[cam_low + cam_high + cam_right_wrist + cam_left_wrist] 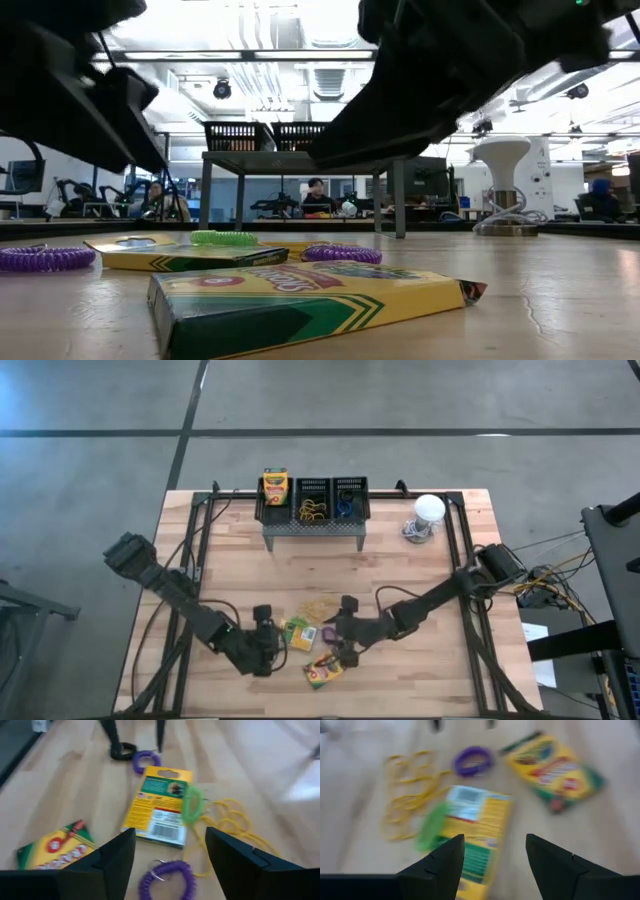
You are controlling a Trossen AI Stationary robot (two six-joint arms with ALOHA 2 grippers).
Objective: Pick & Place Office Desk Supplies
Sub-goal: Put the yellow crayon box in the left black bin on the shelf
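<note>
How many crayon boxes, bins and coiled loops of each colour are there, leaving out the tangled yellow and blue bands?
Crayon boxes: 3
Bins: 3
Purple coils: 2
Green coil: 1
Black coil: 1
Total: 10

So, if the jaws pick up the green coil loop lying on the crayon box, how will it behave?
The green coil loop looks thin and springy, so it will probably stretch and flop. It seems light. Resting partly on the crayon box, it may slide off when nudged.
</note>
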